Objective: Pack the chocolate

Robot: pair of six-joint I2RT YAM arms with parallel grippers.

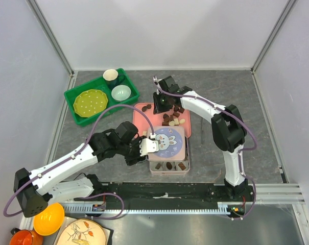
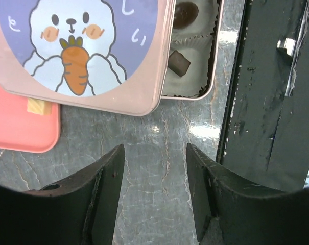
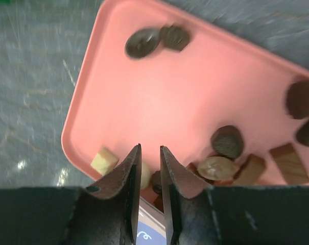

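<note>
Several chocolate pieces (image 1: 172,120), dark brown and cream, lie on a pink tray (image 1: 144,120). In the right wrist view they are scattered over the tray (image 3: 169,92): dark rounds (image 3: 142,43), a cream block (image 3: 104,161), brown blocks (image 3: 289,163). My right gripper (image 1: 159,106) hovers over the tray with its jaws (image 3: 150,149) narrowly apart and nothing between them. A tin box (image 1: 151,168) holds chocolates (image 2: 179,62) in paper cups. Its bunny lid (image 1: 169,140) lies askew over most of it. My left gripper (image 1: 149,146) is open and empty (image 2: 154,153) above bare table by the lid's left edge.
A green crate (image 1: 100,97) with a plate, a cup and a bowl stands at the back left. A black rail (image 1: 169,196) runs along the front edge, close to the left gripper in its wrist view (image 2: 266,92). Orange bowls (image 1: 48,218) sit off-table at the front left.
</note>
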